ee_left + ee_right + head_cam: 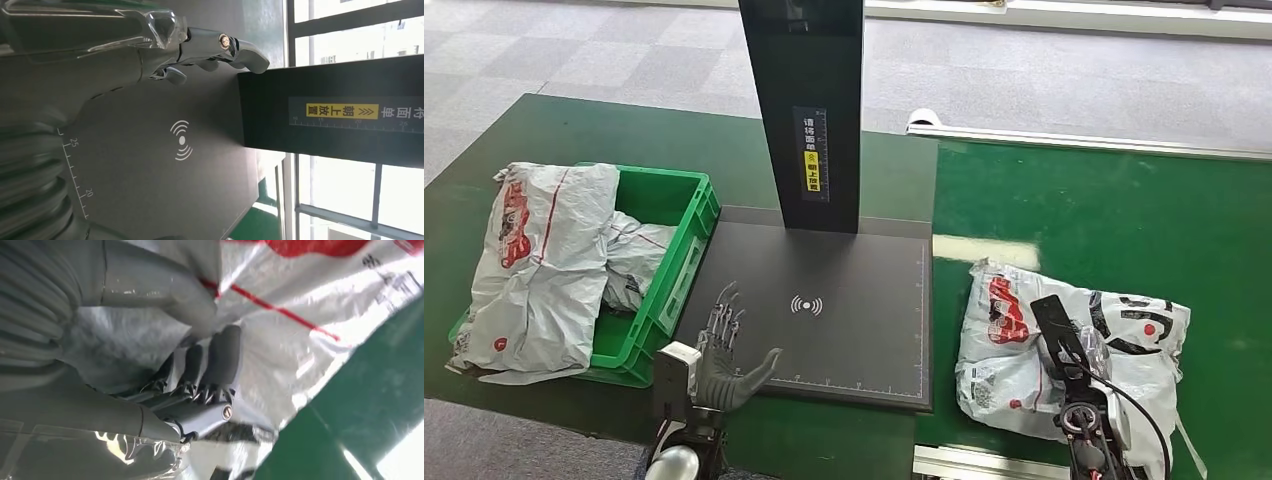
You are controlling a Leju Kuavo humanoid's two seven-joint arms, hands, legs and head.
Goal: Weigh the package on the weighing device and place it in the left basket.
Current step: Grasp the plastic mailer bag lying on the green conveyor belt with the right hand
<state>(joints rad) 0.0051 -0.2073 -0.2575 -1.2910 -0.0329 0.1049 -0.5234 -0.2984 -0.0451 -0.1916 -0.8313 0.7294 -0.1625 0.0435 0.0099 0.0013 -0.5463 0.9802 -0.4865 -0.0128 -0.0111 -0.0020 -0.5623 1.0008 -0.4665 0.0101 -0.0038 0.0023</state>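
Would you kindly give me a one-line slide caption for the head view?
Left robot hand open over the scale platform; right robot hand on the white package beside it.

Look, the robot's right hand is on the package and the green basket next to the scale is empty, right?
Not quite. The green basket already holds white packages, as the head view shows. The right hand is indeed on the package by the scale.
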